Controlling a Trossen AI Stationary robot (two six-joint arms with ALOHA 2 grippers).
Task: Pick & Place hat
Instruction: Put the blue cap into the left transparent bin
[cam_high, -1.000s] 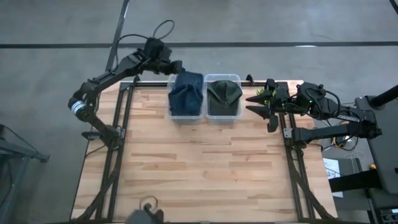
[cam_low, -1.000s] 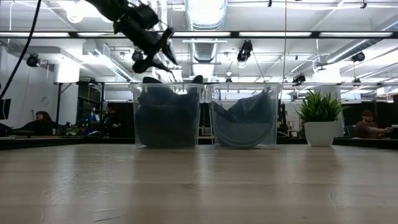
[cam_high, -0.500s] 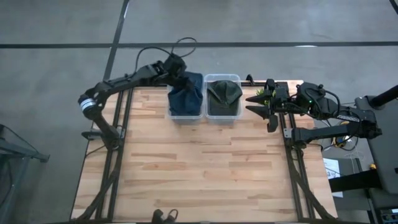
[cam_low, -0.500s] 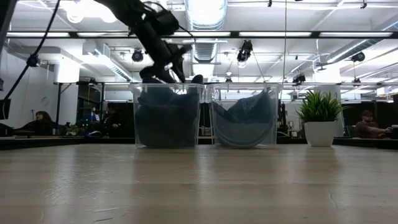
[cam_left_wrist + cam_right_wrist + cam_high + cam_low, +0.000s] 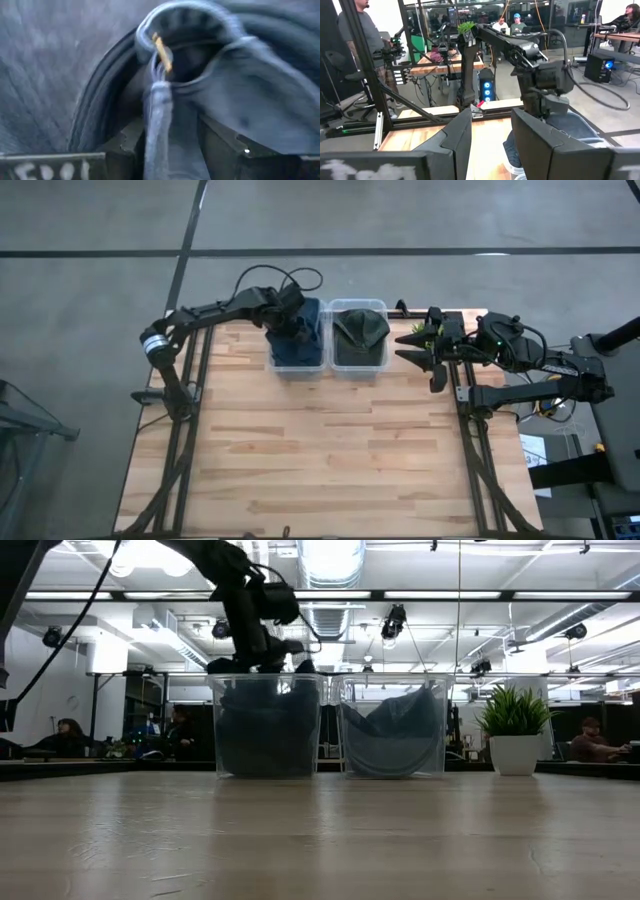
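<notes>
High view: my left gripper [image 5: 293,330] reaches down into the left bin [image 5: 298,365], onto the blue hat [image 5: 310,320]; my right gripper [image 5: 415,346] waits at the right edge, fingers apart. Low view: the left gripper [image 5: 262,662] meets the bin's rim. Left wrist view: my fingers [image 5: 222,147] straddle a hat [image 5: 240,100] fold; grip undetermined.

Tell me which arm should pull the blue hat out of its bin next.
Left. The left gripper is already down in the left bin, right over the blue hat. The right gripper waits by the table's right edge, beyond the green-hat bin.
</notes>
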